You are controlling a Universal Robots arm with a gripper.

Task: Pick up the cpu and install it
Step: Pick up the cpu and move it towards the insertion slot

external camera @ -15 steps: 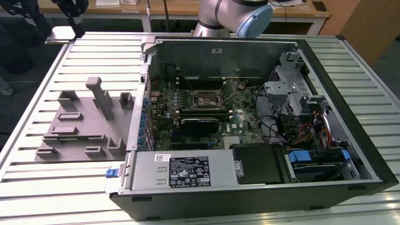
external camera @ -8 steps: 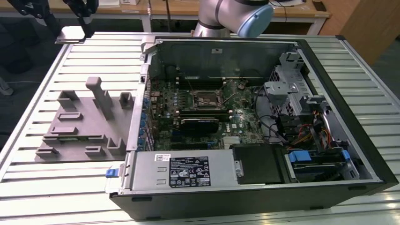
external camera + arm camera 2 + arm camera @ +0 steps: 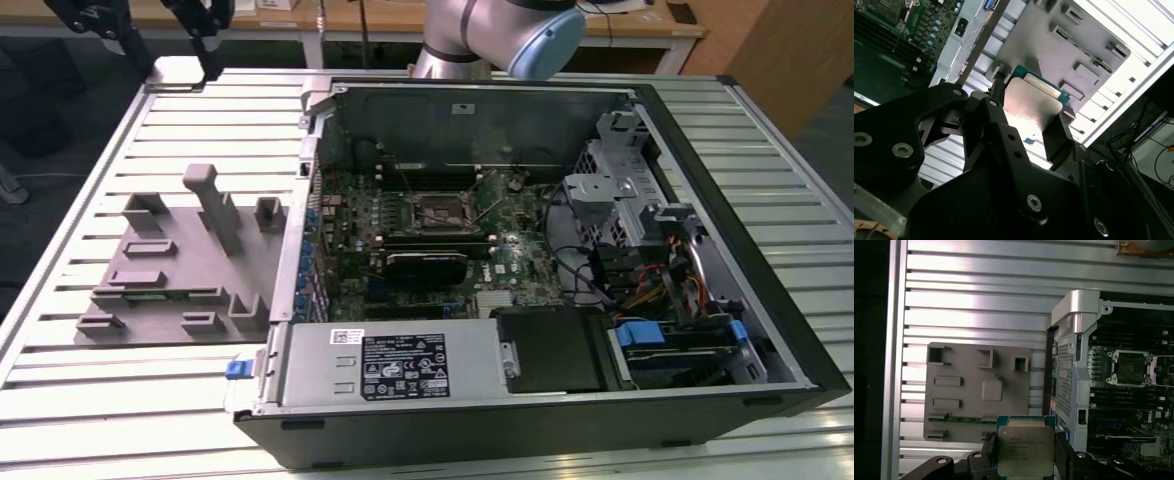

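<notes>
Gripper (image 3: 1025,456) is clamped on the cpu (image 3: 1025,445), so your pick is basically done. Both wrist views show the black fingers (image 3: 1058,131) squeezing its two opposite edges, metal plate facing the first wrist camera.

Biggest to smallest: the slatted table (image 3: 80,400) carries everything. The open computer case (image 3: 534,445) lies on its side on it. In the exterior view the grey tray (image 3: 160,270) sits at 9 o'clock from the case, just beside its wall. The socket (image 3: 438,212) is around 10 o'clock off the case's middle, and looks bare to me.

The chip itself hangs in the air over the tray's case-side edge, well apart from the socket (image 3: 1130,367). So the install half isn't done yet.
</notes>
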